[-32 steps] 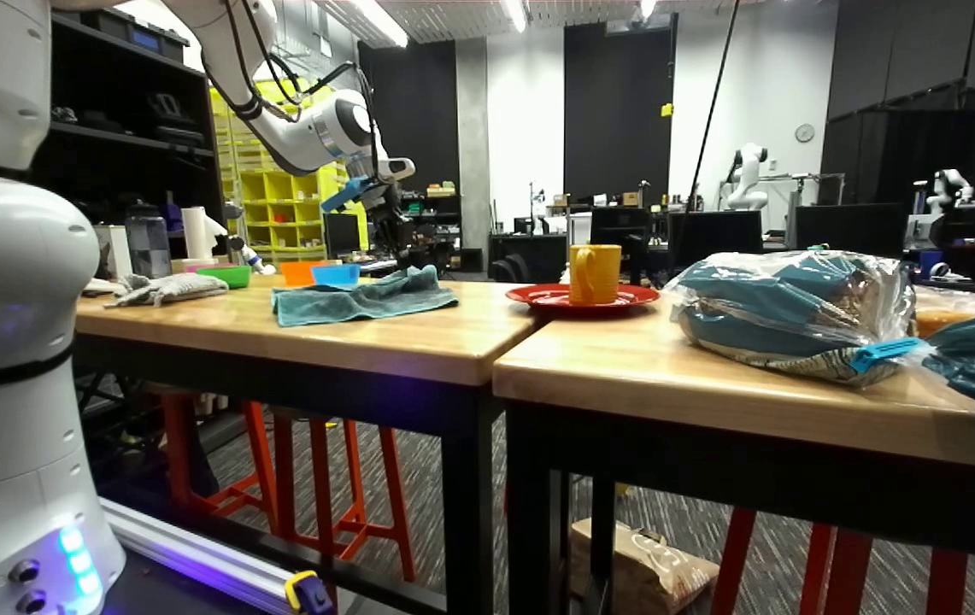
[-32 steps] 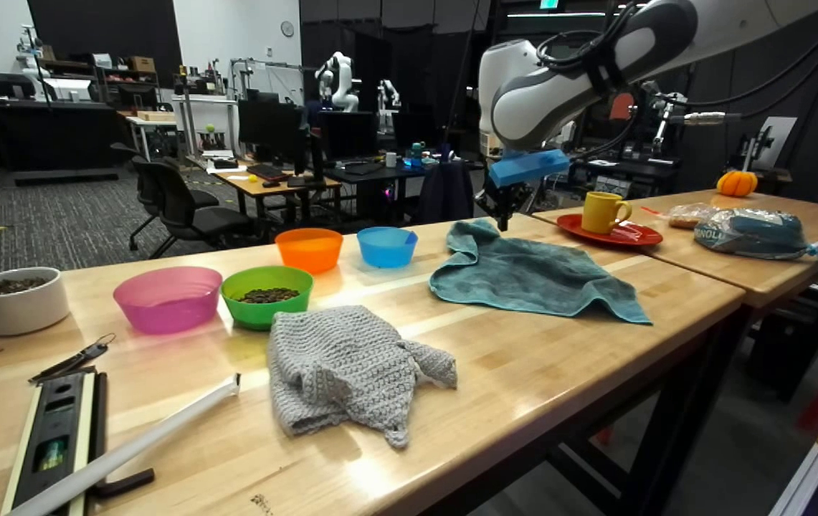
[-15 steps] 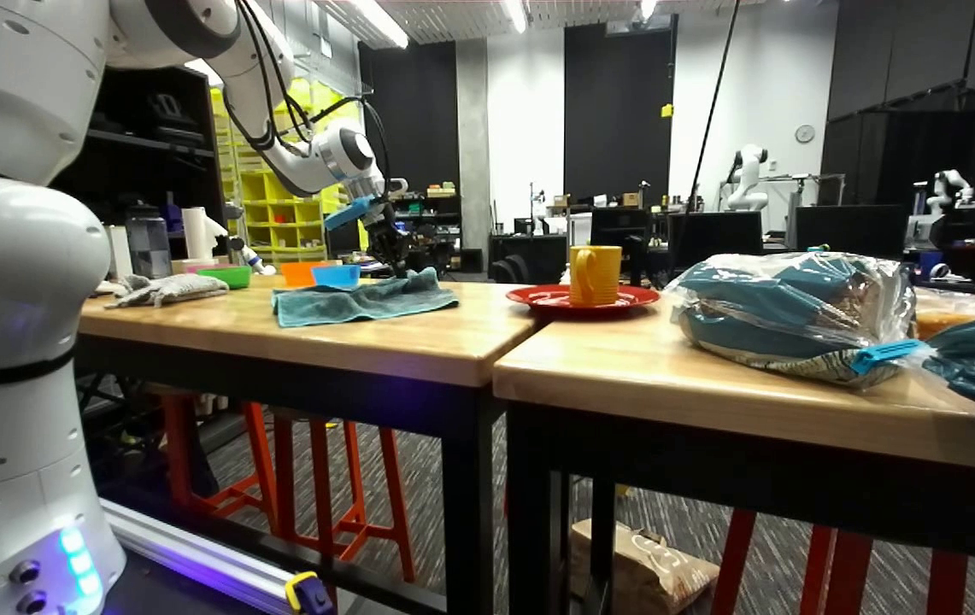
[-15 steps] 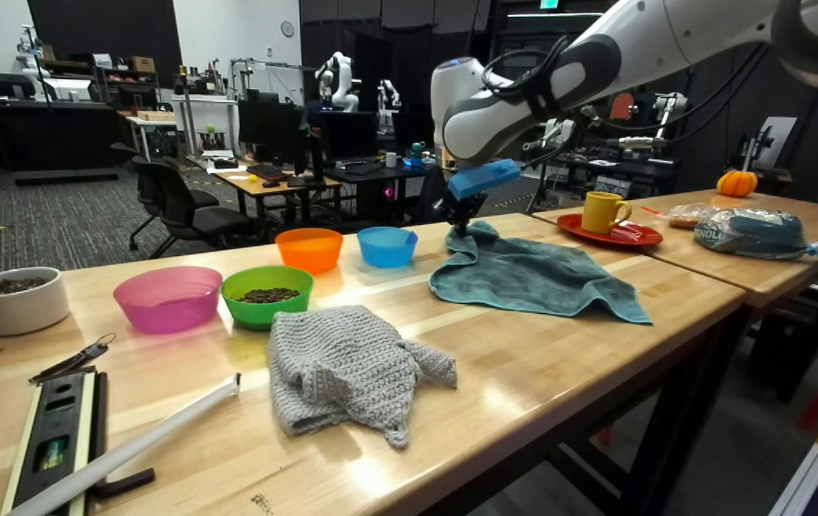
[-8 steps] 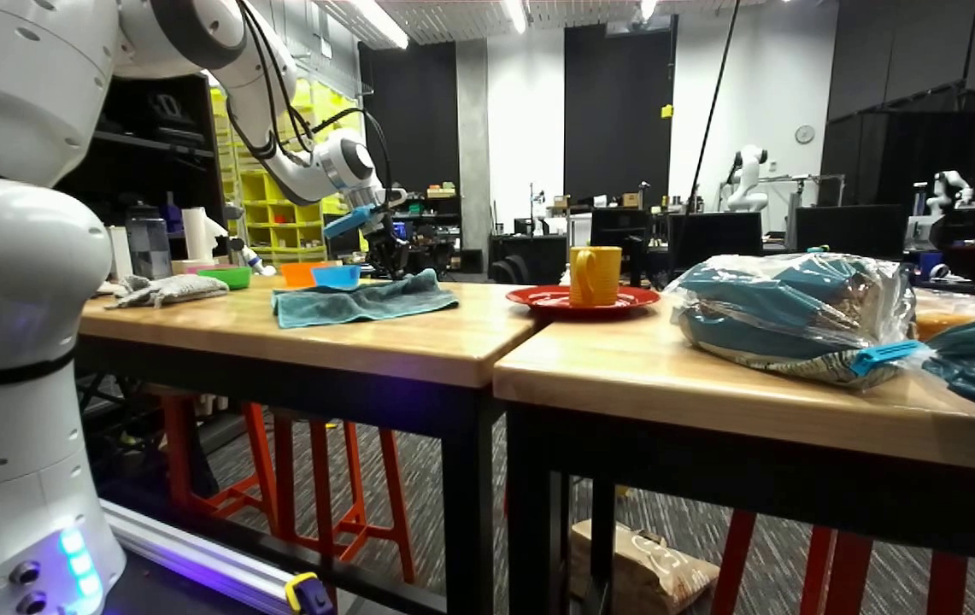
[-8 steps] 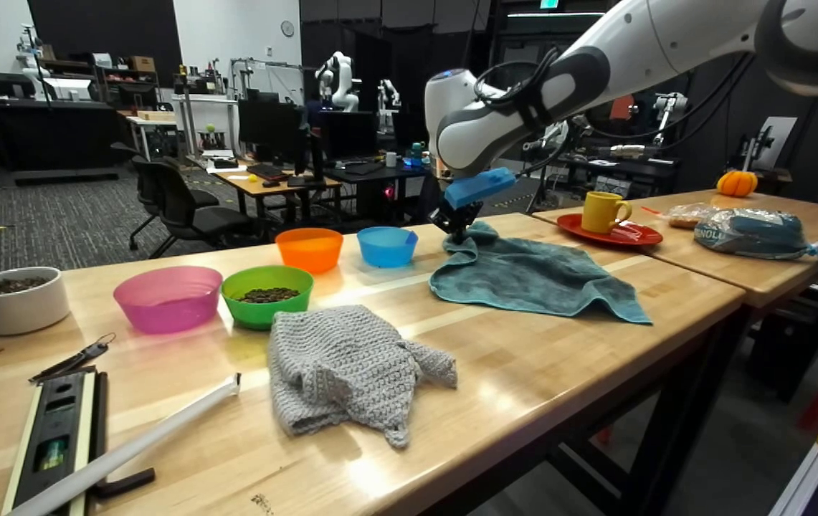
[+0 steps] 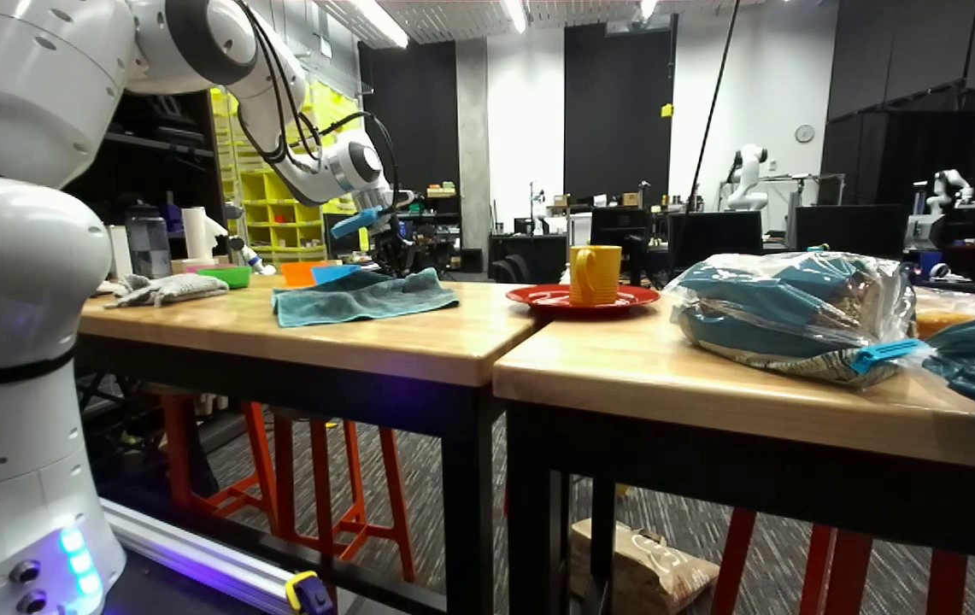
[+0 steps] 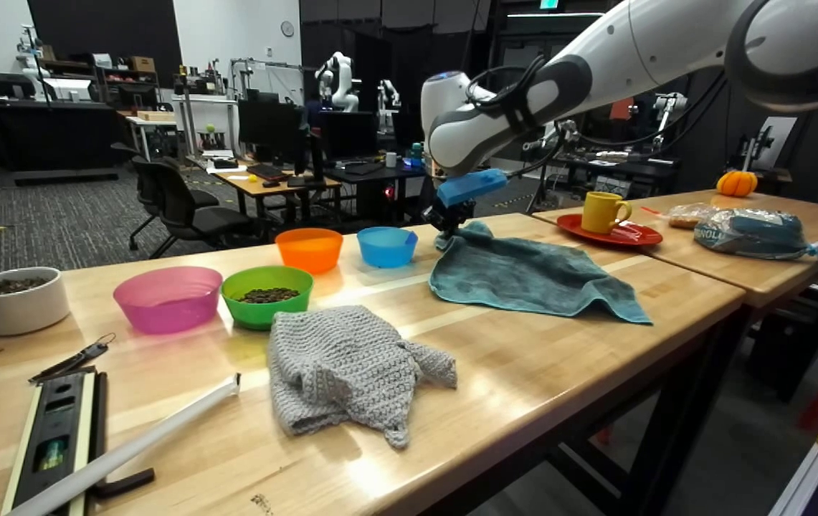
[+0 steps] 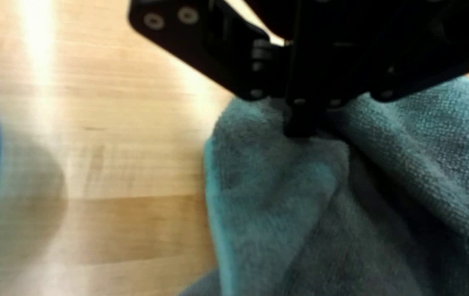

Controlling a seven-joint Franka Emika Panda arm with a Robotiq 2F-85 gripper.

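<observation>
At the lower right of the wrist view, the blue-green towel [image 9: 296, 222] is touched by the gripper [image 9: 299, 128], its jaws squeezed tight. Whether towel is pinched cannot be told. The towel seems to be pressed down; a steady touch seems needed next.

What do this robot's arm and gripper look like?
The arm is glossy white with dark bands at its joints, and black cables are strapped along it. Blue lights glow on its white base. The gripper is black and angular, with pale screw heads; a blue block is fixed near it.
</observation>
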